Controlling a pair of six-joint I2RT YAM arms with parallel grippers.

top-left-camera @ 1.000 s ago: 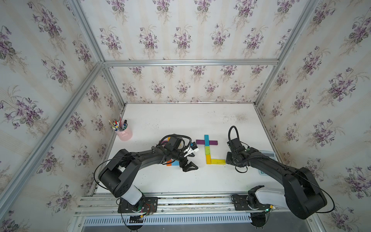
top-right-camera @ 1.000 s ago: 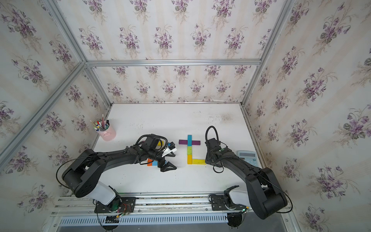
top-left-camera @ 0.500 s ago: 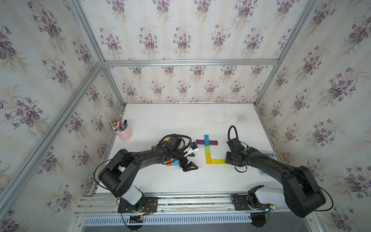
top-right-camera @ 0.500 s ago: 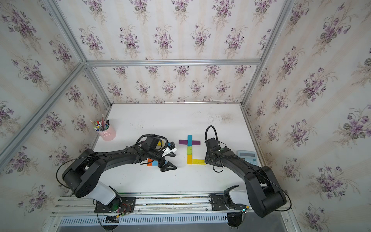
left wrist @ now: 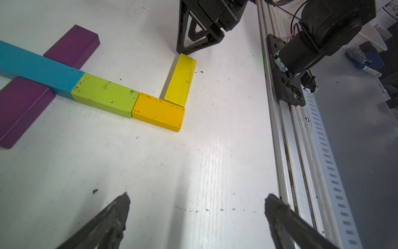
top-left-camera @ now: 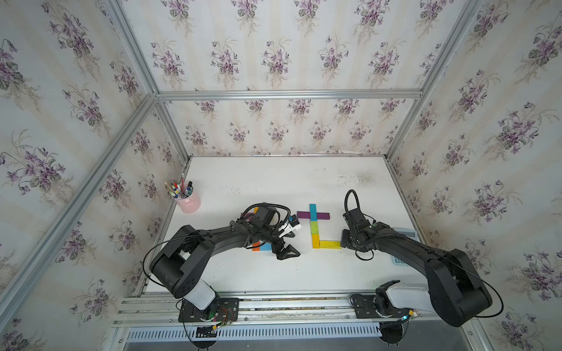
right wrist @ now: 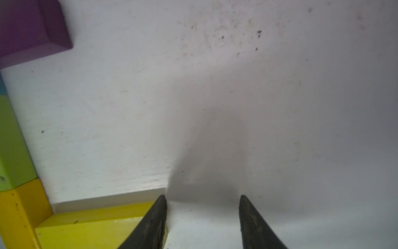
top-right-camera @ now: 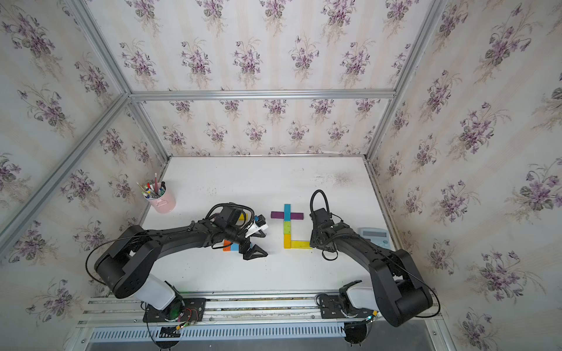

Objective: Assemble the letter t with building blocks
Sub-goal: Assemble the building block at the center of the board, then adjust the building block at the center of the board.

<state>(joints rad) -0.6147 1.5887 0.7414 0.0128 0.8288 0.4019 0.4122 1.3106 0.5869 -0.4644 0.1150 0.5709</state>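
Observation:
The letter t lies at mid-table in both top views: a teal block (top-left-camera: 313, 209) crossing a purple crossbar (top-left-camera: 323, 216), then a lime block (top-left-camera: 314, 227), an orange-yellow block (top-left-camera: 315, 241) and a yellow foot (top-left-camera: 330, 244) pointing right. My right gripper (top-left-camera: 345, 243) sits at the foot's free end. In the right wrist view it (right wrist: 202, 198) is open, one finger overlapping the yellow block's (right wrist: 92, 228) end, bare table between the jaws. My left gripper (top-left-camera: 292, 240) hovers left of the stem, wide open and empty (left wrist: 197, 198). Loose building blocks (top-left-camera: 261, 246) lie under the left arm.
A pink cup (top-left-camera: 190, 202) of pens stands at the left edge. A calculator (top-right-camera: 374, 237) lies at the right edge behind the right arm. Metal rails (top-left-camera: 273, 301) run along the table's front edge. Wallpapered walls close in three sides.
The right jaws have spread a little wider at the yellow foot's end. The left arm and the blocks have not moved.

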